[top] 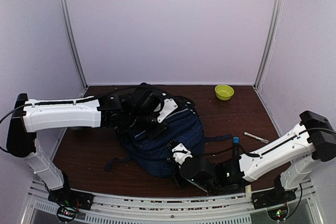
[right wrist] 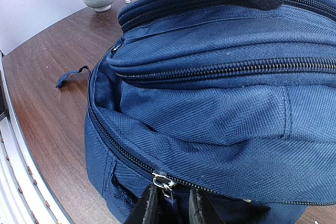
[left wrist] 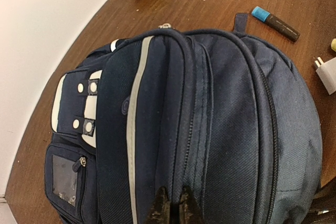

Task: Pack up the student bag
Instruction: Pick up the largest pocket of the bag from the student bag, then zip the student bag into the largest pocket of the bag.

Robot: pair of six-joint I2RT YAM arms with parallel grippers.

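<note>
BAG: your backpack [top: 167, 141] lies mid-table [top: 231, 121], between both arms | LEFT: your left gripper [left wrist: 170, 211] has its tips on the backpack's fabric, fingers together | RIGHT: your right gripper [right wrist: 169, 208] straddles the zip pull [right wrist: 164, 183] on the backpack's near side, fingers slightly apart; you cannot tell whether they clamp it

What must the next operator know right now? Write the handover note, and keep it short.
Left gripper: shut, pinching fabric on top of the student bag.
Right gripper: fingers straddle a zipper pull at the bag's near end; a firm grip is not certain.
Bag: lying mid-table, and the zips in view look closed.
Done: nothing visibly packed.
Left: open the bag, then probably load the white pen, blue-capped marker and white plug lying beside it.
</note>
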